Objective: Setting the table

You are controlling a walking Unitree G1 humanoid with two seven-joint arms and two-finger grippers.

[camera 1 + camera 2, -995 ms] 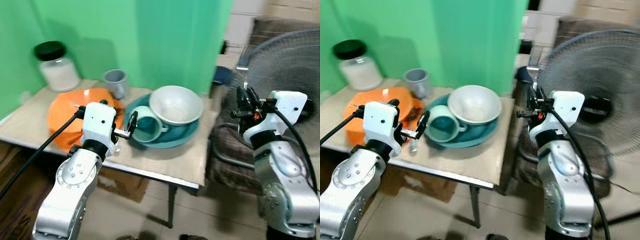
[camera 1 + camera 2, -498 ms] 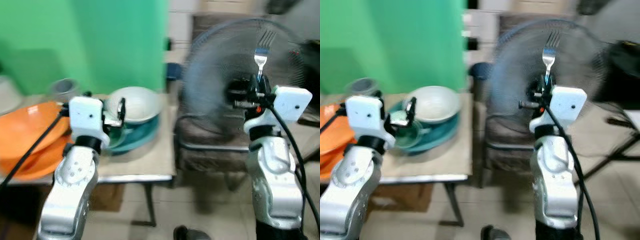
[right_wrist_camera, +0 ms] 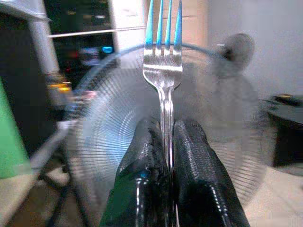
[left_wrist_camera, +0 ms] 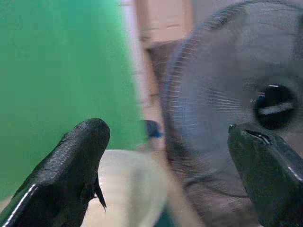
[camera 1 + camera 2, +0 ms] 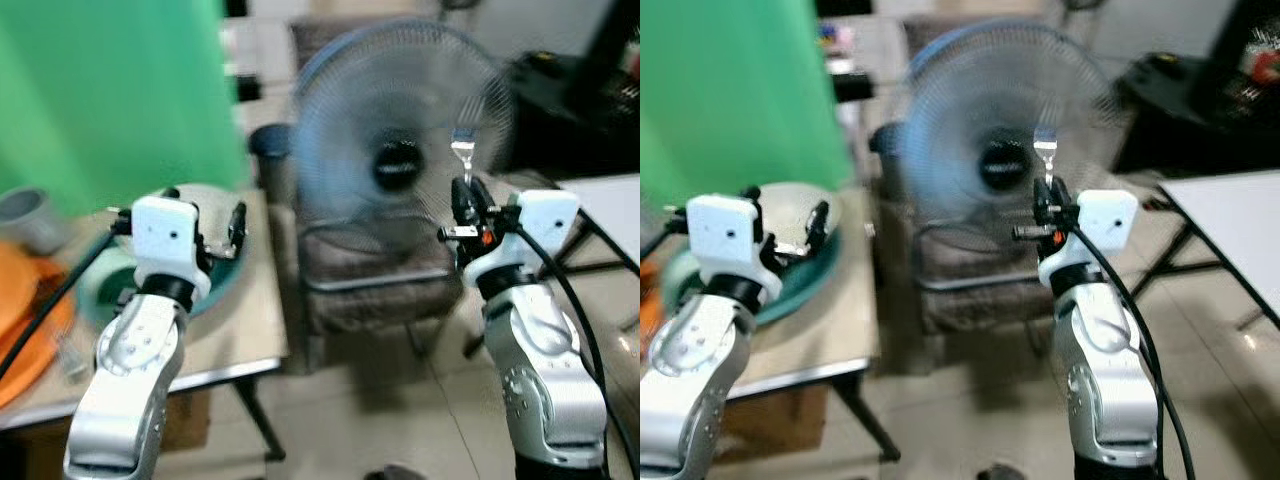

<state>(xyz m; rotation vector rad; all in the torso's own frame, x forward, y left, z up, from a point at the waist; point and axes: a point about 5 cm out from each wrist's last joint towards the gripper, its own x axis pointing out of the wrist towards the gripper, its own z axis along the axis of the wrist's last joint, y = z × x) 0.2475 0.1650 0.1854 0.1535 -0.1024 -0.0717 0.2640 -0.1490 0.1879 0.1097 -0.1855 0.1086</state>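
The right gripper (image 5: pixel 462 190) is clamping a fork (image 3: pixel 163 71) upright, the left gripper (image 4: pixel 165 165) is hanging open; carrying level should be preventing slipping.

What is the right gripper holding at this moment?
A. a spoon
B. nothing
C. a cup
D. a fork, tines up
D: the right gripper is shut on the handle of a fork, its tines pointing up in front of the fan.

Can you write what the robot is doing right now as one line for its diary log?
right gripper: shut on fork, tines up | left gripper: open, empty | ahead: fan | table: at left
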